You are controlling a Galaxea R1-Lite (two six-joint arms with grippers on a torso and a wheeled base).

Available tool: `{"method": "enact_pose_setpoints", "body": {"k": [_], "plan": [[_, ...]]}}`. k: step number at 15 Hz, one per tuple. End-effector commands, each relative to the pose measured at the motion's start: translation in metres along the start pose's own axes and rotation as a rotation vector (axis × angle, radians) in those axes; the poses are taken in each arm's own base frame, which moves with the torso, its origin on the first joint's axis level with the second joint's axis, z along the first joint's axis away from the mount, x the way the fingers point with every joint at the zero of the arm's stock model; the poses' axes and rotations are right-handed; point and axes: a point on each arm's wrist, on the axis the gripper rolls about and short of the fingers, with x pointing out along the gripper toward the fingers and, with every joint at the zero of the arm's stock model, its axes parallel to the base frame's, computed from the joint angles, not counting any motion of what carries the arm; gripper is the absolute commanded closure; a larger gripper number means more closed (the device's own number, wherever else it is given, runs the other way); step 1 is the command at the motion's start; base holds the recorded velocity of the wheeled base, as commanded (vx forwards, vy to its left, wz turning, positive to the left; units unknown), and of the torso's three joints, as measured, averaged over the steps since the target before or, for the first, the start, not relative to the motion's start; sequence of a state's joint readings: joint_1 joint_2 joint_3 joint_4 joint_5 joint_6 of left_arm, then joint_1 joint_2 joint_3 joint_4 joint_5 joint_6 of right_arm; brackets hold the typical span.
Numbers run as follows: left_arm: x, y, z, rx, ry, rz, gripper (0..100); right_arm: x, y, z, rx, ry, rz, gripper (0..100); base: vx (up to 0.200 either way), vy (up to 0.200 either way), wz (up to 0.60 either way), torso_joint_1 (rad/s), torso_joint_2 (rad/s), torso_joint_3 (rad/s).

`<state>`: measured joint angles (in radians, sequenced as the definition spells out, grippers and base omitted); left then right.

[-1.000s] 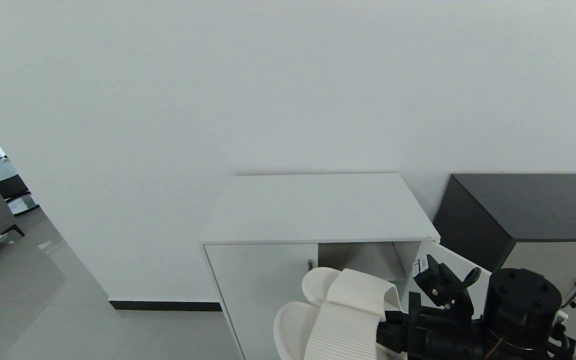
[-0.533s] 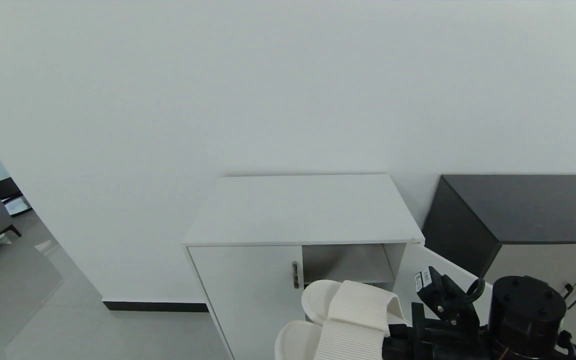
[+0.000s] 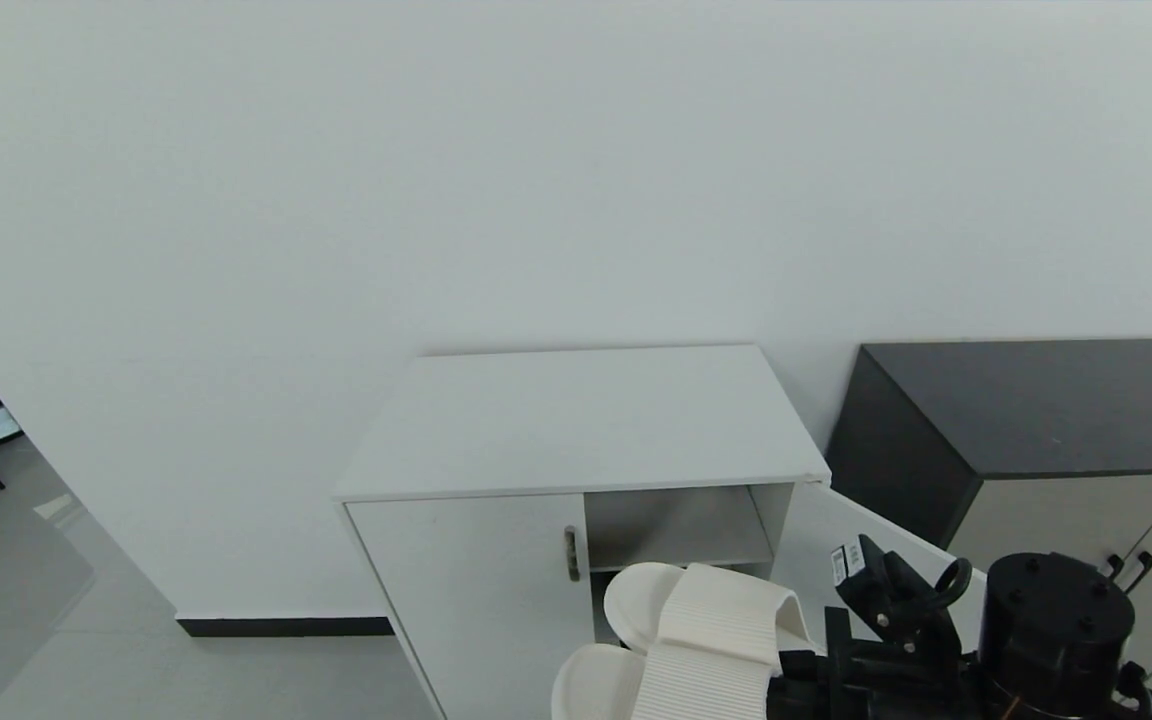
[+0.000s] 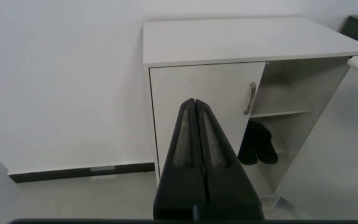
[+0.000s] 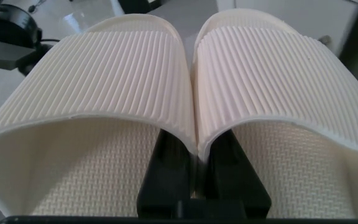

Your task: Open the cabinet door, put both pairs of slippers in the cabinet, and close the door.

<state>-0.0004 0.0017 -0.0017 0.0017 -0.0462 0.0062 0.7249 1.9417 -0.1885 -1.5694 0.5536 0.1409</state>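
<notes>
Right gripper (image 5: 196,163) is clamped on the white pair (image 5: 117,68). Its fingers pinch the two inner strap edges where they touch, so a single grasp carries both slippers side by side with the toes pointing away from the wrist. In the head view the pair projects from the gripper toward 10 o'clock. The toes overlap the lower edge of the cabinet (image 3: 576,420) opening, which lies at 11 o'clock from the gripper. The toes have not yet crossed the cabinet front. The right door (image 3: 866,530) is swung out at 1 o'clock from the gripper, so the arm has a path into the open right half. The left door (image 3: 466,580) is closed, with its handle (image 3: 571,553) on the edge next to the opening. A shelf (image 3: 676,530) splits the open half. The black pair (image 4: 258,143) lies flat below the shelf with its ends jutting out over the lower shelf's front edge, so one pair appears to be stored already. The step in hand is judged to be insertion of the white pair; closing the door would follow. Clearance beside the black pair and under the shelf is the likely constraint. The left gripper (image 4: 195,109) has its fingers pressed together with nothing between them. It faces the cabinet front from well apart and is free for the door. A dark cabinet (image 3: 1036,400) stands at 3 o'clock from the white one.
</notes>
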Motion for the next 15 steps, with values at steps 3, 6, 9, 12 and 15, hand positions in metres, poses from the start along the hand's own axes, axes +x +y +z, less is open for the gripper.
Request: {"method": "enact_pose_setpoints", "body": {"k": [3,6,9,12,15], "plan": [[0.0,0.0,0.0,0.0,0.0,0.001,100,0.0001,0.0006,-0.0031,-0.019,0.013,0.002,100,0.0,0.0,0.0,-0.089,0.2,0.104],[0.0,0.0,0.0,0.0,0.0,0.001,100,0.0006,0.0002,-0.0041,-0.02,0.017,0.002,100,0.0,0.0,0.0,-0.165,0.35,0.186],[0.0,0.0,0.0,0.0,0.0,0.001,100,0.0002,0.0,-0.0044,-0.019,0.018,0.002,100,0.0,0.0,0.0,-0.17,0.38,0.191],[0.0,0.0,0.0,-0.002,0.0,0.001,100,0.0007,-0.0004,-0.0048,-0.018,0.019,0.001,100,0.0,0.0,0.0,-0.185,0.4,0.212],[0.0,0.0,0.0,-0.002,0.0,0.001,100,0.0005,-0.0003,-0.005,-0.017,0.02,0.001,100,0.0,0.0,0.0,-0.235,0.52,0.274]]}}
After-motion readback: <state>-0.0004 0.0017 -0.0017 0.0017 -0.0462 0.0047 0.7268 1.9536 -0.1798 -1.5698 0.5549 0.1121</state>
